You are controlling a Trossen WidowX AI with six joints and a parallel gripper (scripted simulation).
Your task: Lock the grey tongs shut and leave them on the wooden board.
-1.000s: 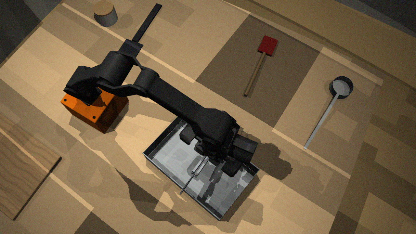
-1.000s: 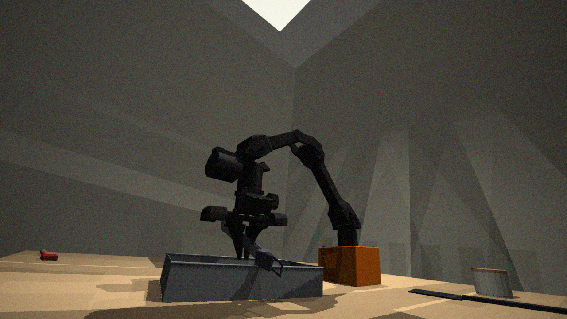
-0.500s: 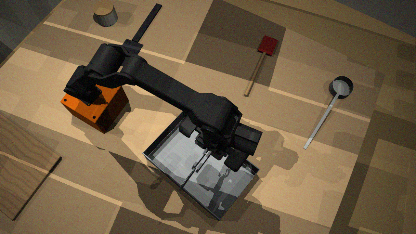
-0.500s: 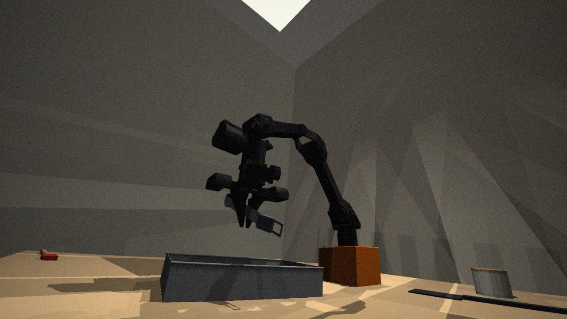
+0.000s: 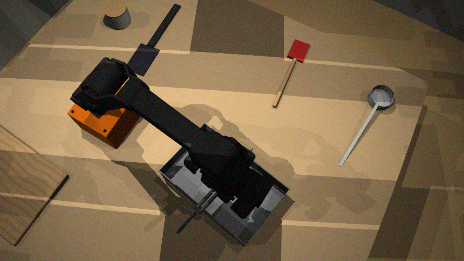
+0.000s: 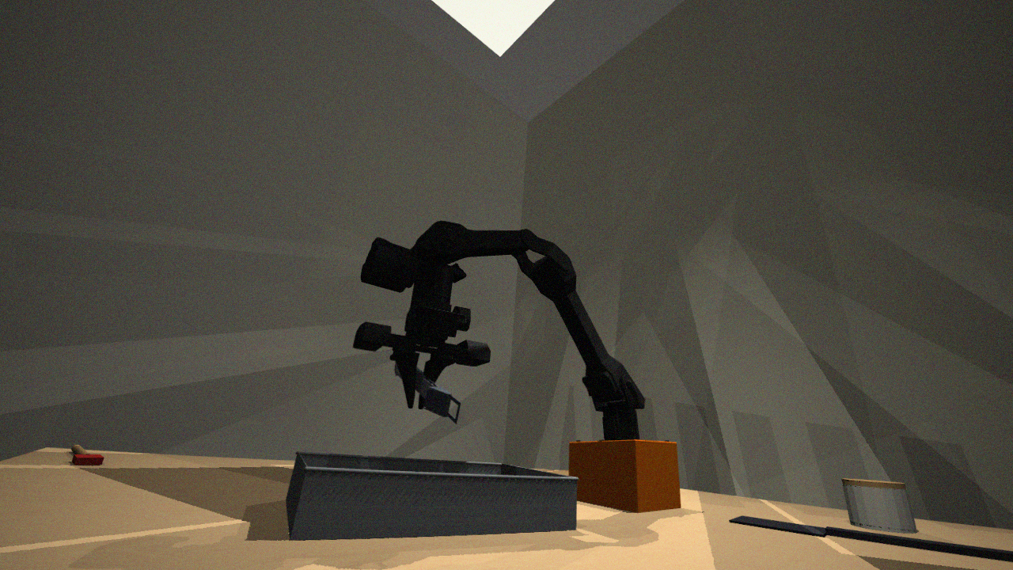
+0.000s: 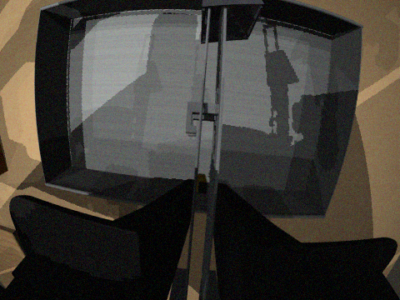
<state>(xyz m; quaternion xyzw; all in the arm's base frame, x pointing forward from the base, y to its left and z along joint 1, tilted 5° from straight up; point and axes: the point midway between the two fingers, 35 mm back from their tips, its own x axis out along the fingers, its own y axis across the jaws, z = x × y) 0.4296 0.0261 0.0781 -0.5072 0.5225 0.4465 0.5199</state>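
My gripper points down above the roasting tin, shut on the grey tongs. The fingers press the two arms from both sides, and the arms lie close together and nearly parallel. The tongs hang clear above the tin, tilted, with the hinge block and its wire loop lower than the tip end. In the top view the arm hides much of them. The lock inside the hinge cannot be seen. The wooden board lies at the left, with nothing on it in view.
The arm's orange base stands between the tin and the board. A black spatula and a lidded jar are behind it. A red-headed spatula and a ladle lie beyond the tin.
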